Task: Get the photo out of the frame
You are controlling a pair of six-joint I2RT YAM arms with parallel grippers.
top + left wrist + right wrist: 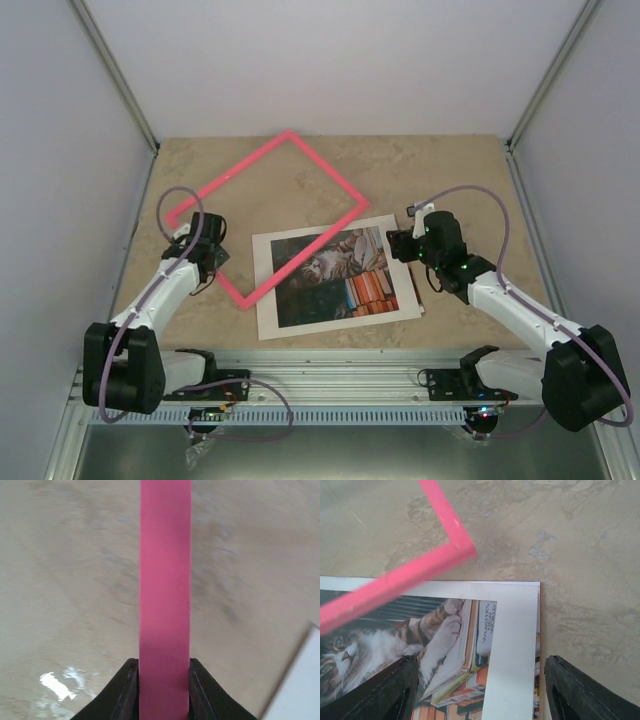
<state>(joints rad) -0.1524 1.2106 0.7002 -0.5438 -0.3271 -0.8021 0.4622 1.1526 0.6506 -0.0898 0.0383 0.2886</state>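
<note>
- Pink frame [165, 580], clamped between my left gripper's [164, 685] fingers and held raised, still crossing over part of the print.
- Photo [330, 270], cat among books, flat on the table [450, 170] under a white mat [512, 645].
- Right gripper [482, 680], fingers apart over the mat's edge, likely readying a pick.

Frame [165, 580] looks like smooth pink plastic to me, more satin than shiny, with a few pale specks on it. The surface [580, 540] is a mottled beige stone-look top, smooth enough to throw a bright glare patch in the left wrist view. Photo [445, 640] is a paper print with a slight sheen, and the white mat [512, 645] on it looks like matt card. The black jaws are matt plastic, a bit grainy.
</note>
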